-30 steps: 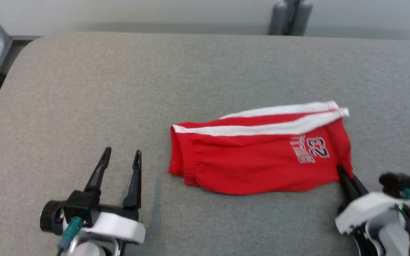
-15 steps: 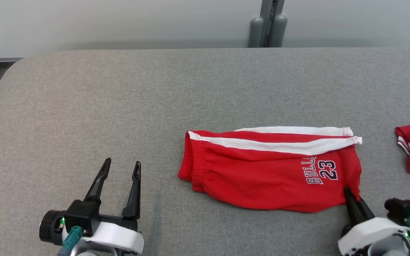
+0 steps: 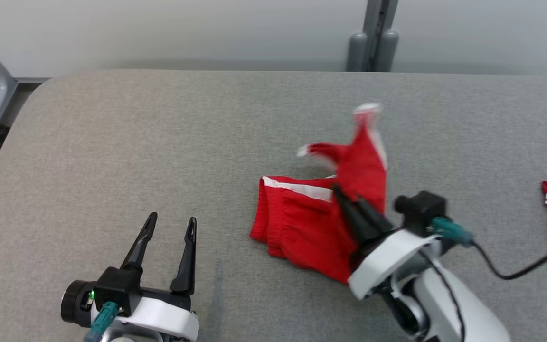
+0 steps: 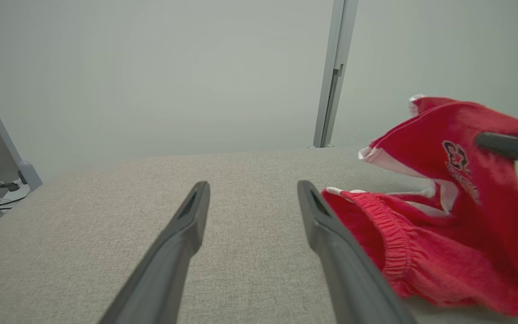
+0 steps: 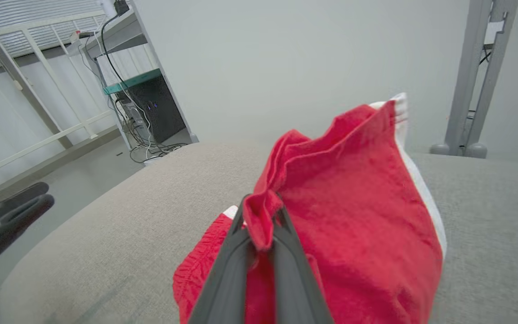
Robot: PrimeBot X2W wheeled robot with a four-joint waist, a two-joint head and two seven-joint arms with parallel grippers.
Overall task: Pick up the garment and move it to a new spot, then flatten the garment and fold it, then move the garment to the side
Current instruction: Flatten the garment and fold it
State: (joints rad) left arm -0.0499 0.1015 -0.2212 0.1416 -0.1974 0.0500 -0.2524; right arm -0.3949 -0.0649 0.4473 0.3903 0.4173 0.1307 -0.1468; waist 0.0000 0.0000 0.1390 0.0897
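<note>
right tool point(image 3: 348, 197) clamped on red shorts point(image 3: 297, 223) | left tool point(image 3: 172, 218) spread, empty

Soft, even light with hardly any shadows. The lifted end of the shorts point(image 3: 366, 156) just beyond the right claw point(image 3: 344, 197) smears with motion blur; the table point(image 3: 159, 142) stays sharp.

Robotics lab, grey padded worktable point(image 3: 159, 142), bare wall point(image 3: 159, 33), metal post point(image 3: 373, 42), computer tower point(image 5: 158, 114) with floor cables point(image 5: 151, 153)

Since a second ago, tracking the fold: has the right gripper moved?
Yes. The right gripper, shut on the shorts, swung left: earlier well right of the grey post, now under it.
</note>
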